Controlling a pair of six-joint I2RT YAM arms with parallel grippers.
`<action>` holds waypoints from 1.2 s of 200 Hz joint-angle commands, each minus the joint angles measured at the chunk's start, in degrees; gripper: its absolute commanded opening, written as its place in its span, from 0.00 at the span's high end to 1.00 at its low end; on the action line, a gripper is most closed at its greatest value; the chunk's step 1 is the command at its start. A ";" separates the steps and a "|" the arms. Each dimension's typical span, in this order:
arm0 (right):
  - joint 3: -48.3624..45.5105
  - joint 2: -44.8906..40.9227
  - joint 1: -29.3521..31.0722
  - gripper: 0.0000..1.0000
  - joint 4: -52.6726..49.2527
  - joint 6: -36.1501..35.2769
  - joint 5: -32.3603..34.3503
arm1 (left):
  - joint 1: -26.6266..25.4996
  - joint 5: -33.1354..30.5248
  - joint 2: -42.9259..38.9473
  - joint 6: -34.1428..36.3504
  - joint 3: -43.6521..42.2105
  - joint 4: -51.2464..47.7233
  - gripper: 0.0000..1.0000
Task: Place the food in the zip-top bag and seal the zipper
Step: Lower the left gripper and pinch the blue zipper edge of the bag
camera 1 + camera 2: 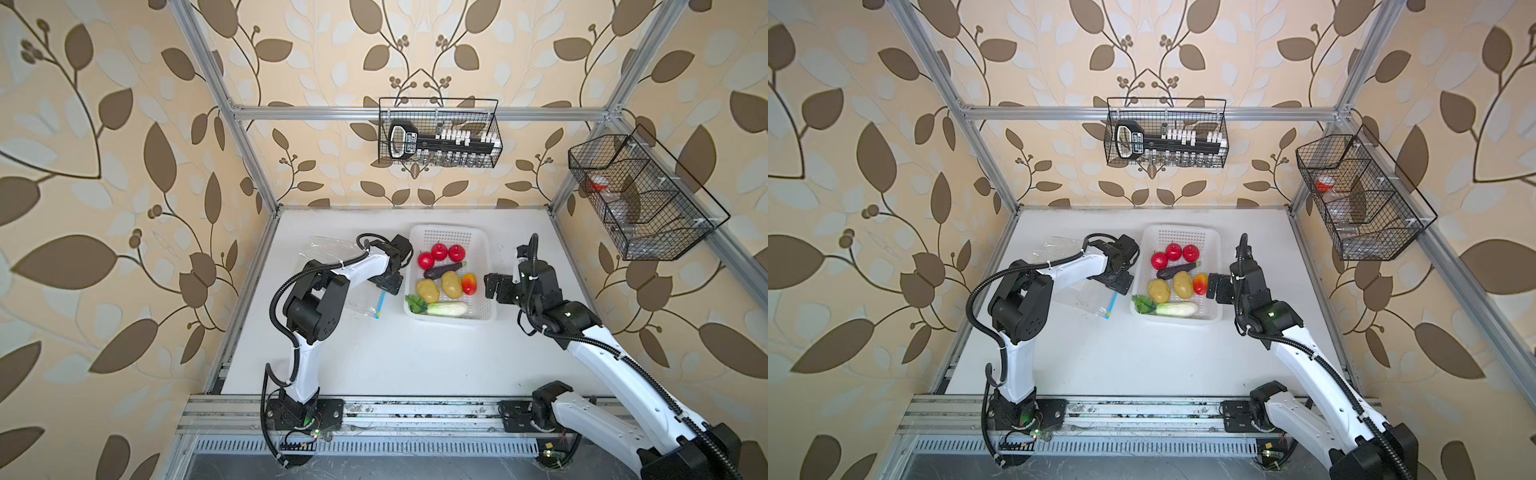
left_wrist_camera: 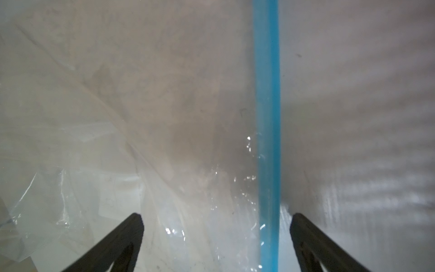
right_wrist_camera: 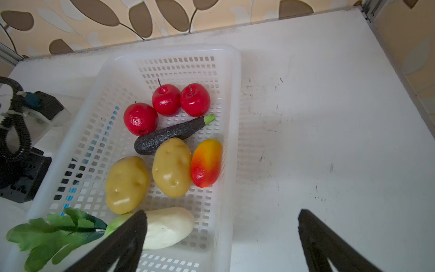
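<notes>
The food lies in a white perforated basket (image 1: 449, 232) (image 3: 233, 141): three red apples (image 3: 166, 100), a dark eggplant (image 3: 169, 136), two potatoes (image 3: 171, 167), a red-yellow fruit (image 3: 206, 162) and a pale cabbage (image 3: 169, 226). Left of the basket the clear zip-top bag (image 1: 332, 249) (image 2: 141, 141) lies flat on the table. Its blue zipper (image 1: 380, 305) (image 2: 268, 141) faces the basket. My left gripper (image 1: 388, 282) (image 2: 215, 216) hovers open just over the bag, the zipper running between its fingers. My right gripper (image 1: 490, 286) (image 3: 222, 214) stands open, empty, raised at the basket's right side.
A black wire basket (image 1: 440, 133) with a tool hangs on the back rail, and another wire basket (image 1: 640, 195) hangs on the right frame. Aluminium posts (image 1: 253, 166) edge the white table (image 1: 415, 365). The arm bases sit on a rail (image 1: 415, 409) at the front.
</notes>
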 commanded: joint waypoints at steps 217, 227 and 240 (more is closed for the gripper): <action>-0.50 -0.35 0.00 0.00 0.62 0.87 0.13 | 0.02 0.43 1.09 2.21 -3.12 0.62 0.51; -0.52 -0.38 0.01 0.00 0.54 0.85 0.19 | 0.18 0.64 1.09 2.17 -3.21 0.62 0.53; -0.58 -0.32 -0.01 0.00 0.58 0.96 0.19 | 0.28 0.83 1.18 2.20 -3.21 0.62 0.57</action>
